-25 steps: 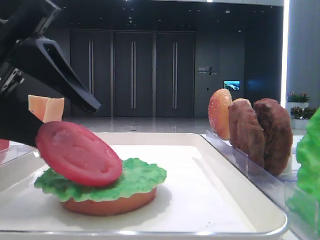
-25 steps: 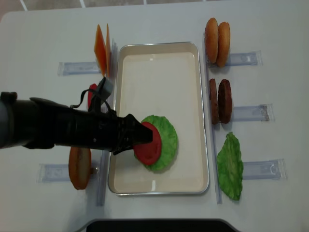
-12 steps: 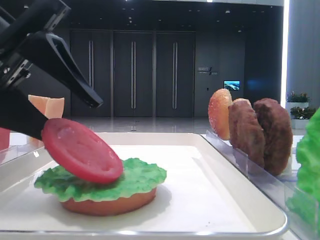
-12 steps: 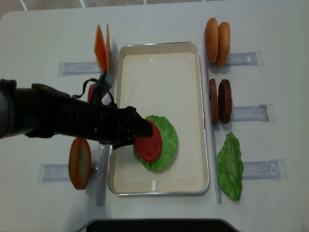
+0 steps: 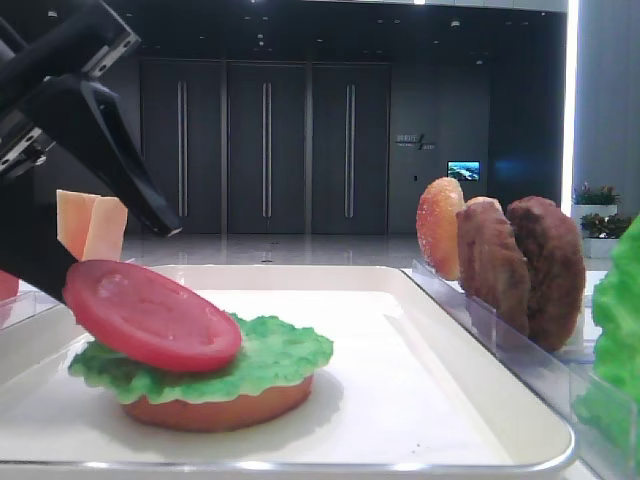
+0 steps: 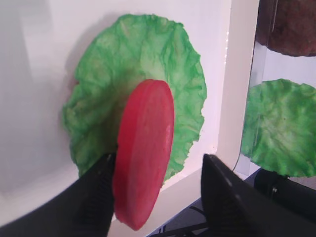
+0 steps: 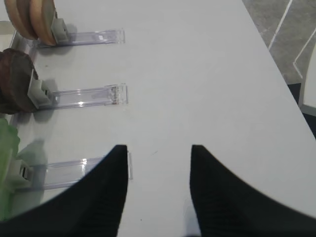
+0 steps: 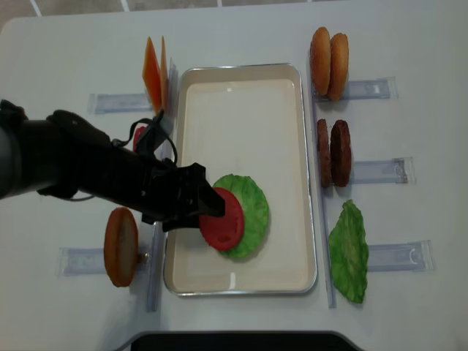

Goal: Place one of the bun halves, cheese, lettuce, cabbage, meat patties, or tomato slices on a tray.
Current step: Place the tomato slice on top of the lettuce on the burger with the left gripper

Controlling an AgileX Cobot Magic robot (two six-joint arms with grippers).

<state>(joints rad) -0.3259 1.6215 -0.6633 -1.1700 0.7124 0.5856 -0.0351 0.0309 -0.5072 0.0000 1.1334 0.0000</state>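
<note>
The left gripper (image 8: 191, 206), black and two-fingered, has its fingers spread wide, one on each side of the flat round red tomato slice (image 6: 143, 153). That slice lies tilted on the frilly green lettuce leaf (image 8: 252, 206), which covers a smooth orange-brown bun half (image 5: 222, 408) inside the large white rimmed tray (image 8: 241, 95) just ahead of the fingers. Compared with a second ago, the slice has sunk flatter onto the leaf and the arm has drawn back a little. Behind the gripper, outside the tray, another bun half (image 8: 121, 246) stands on edge in a clear plastic holder (image 8: 82, 260). To one side stand thin pale orange cheese squares (image 8: 153, 75). Across the tray stand rough dark brown patties (image 8: 333, 153), speckled buns (image 8: 328, 61) and a second lettuce leaf (image 8: 349, 252). The right gripper (image 7: 158, 182) rests with fingers parted over bare white table (image 7: 197, 74).
</note>
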